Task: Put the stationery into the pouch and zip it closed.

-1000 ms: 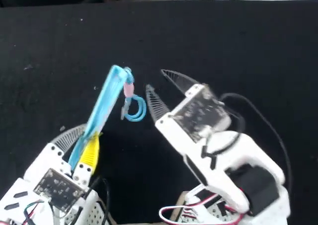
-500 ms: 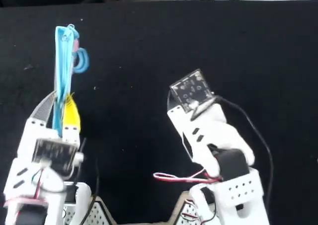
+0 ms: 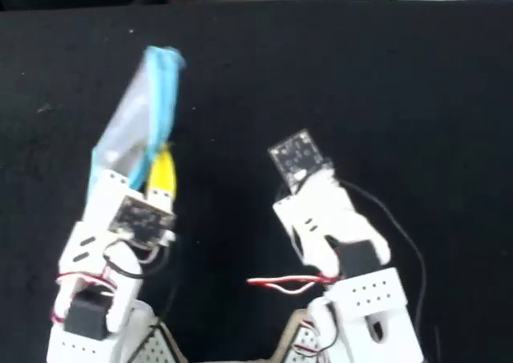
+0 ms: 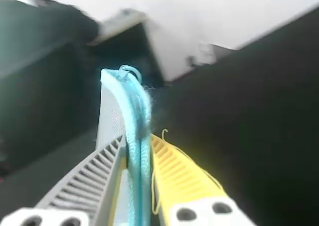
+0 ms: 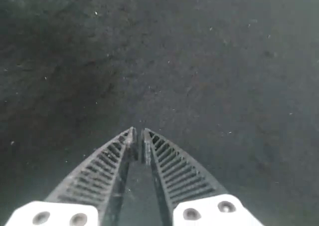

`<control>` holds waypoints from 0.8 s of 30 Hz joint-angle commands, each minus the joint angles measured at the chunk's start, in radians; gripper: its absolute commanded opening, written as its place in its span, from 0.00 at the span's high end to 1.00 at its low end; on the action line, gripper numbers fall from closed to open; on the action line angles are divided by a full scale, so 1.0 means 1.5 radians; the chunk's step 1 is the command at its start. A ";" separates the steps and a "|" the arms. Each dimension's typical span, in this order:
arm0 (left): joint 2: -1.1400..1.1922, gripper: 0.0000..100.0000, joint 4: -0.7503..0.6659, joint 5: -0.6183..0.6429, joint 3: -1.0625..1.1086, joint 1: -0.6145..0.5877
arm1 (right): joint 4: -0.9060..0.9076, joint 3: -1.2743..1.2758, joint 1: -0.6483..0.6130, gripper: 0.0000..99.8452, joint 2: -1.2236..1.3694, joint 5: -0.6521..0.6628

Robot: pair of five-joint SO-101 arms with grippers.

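- Blue zip edge of the pouch [image 4: 130, 106] sits pinched between the left gripper's [image 4: 135, 140] grey and yellow fingers [image 4: 177, 168], which are nearly closed on it.
- Right gripper [image 5: 137, 134]: jaws pressed together with nothing between them, over bare cloth [image 5: 224, 61].
- From the left jaws the pouch [image 3: 132, 127] stands up and leans toward the top of the high frame. I judge it to be lifted off the cloth.
- My read is that the task is late. The edge looks shut along the stretch I can see, but I cannot tell if the zip is fully home or if stationery is inside.
- Left to do: confirm the zip.
- The left wrist view gives me the edge end-on, with the pull [image 4: 128, 72] at the far end. The high view gives the cloudy broad side.
- From above, the wrist board [image 3: 298, 156] covers the right tips.
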 commanded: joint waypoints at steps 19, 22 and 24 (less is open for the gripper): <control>0.146 0.82 -0.046 0.244 0.019 0.068 | -0.103 0.087 0.003 0.99 -0.013 0.000; 0.259 0.82 -0.044 0.255 -0.036 0.088 | -0.102 0.087 0.003 0.99 -0.013 0.000; 0.327 0.82 -0.042 0.255 -0.069 0.093 | -0.102 0.087 0.003 0.99 -0.013 0.000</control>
